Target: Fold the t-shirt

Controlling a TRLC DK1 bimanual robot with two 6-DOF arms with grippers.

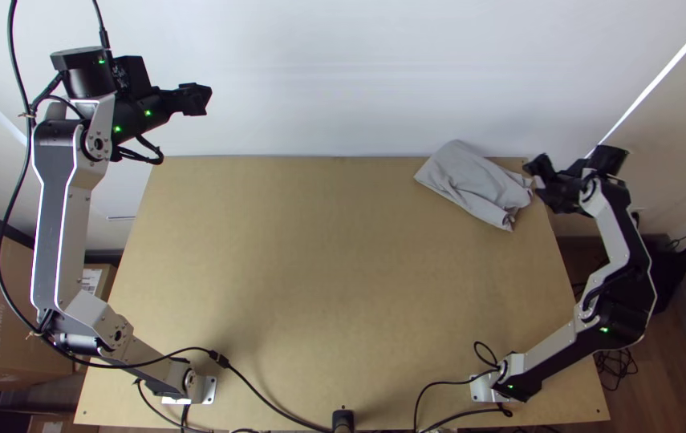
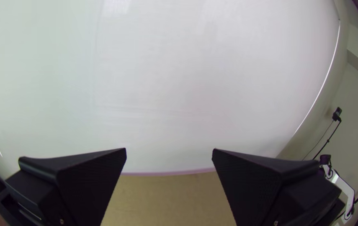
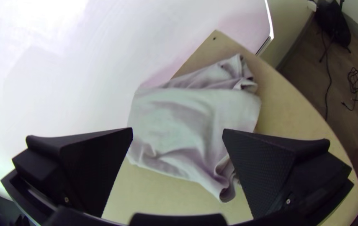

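The light grey t-shirt lies as a compact, folded and somewhat rumpled bundle at the table's far right corner. Just right of it in the top view is my right gripper. Seen from the right wrist, the t-shirt lies beyond the right gripper, whose fingers stand wide apart with nothing held. My left gripper is past the table's far left corner, well away from the cloth. The left wrist view has the left gripper open and holding nothing.
The wooden table stretches in front of a white wall. Black cables run over its near edge, beside a small black post. Cardboard boxes stand on the floor at the left.
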